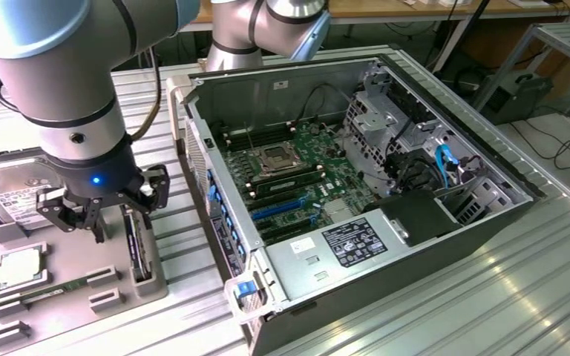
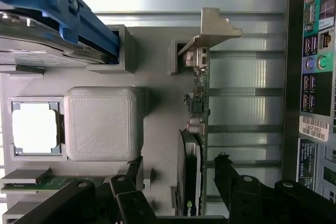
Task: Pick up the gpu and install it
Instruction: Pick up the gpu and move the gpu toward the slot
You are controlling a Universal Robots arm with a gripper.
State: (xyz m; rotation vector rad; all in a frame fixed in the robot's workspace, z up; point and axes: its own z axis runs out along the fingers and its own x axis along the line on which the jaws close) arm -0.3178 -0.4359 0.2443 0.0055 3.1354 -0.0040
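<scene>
The gripper (image 1: pixel 107 222) hangs low over the grey tray (image 1: pixel 77 311) with its jaws spread wide and nothing in them. In the wrist view the graphics card (image 2: pixel 195 129) stands on edge in its slot in the tray, between the two fingers (image 2: pixel 233 182). I cannot tell whether either finger touches it.

The first risk is an uneven squeeze. The card looks closer to one finger than the other, so that finger would likely meet it first and push it sideways in the slot, tilting or jamming it. A grip on the dark cooler (rounded, probably slicker than bare board) could slip or twist as the card is lifted.

Further along, the silver bracket (image 2: pixel 212 27) sits tight against the tray's wall. Any lift that is not straight up could catch it there and drag the tray.

The tray is crowded. A grey block (image 2: pixel 102 123), a processor chip (image 2: pixel 34 127) and a hard drive (image 1: pixel 12 194) lie beside the card, and a swinging card could knock them.

Farthest off is the open computer case (image 1: pixel 444 252). The blue slots (image 1: pixel 280 208) on its main board (image 1: pixel 295 159) lie deep inside near one wall. A card held crooked would probably miss the slot or strike that wall, and pressing down then could bend the board.
</scene>
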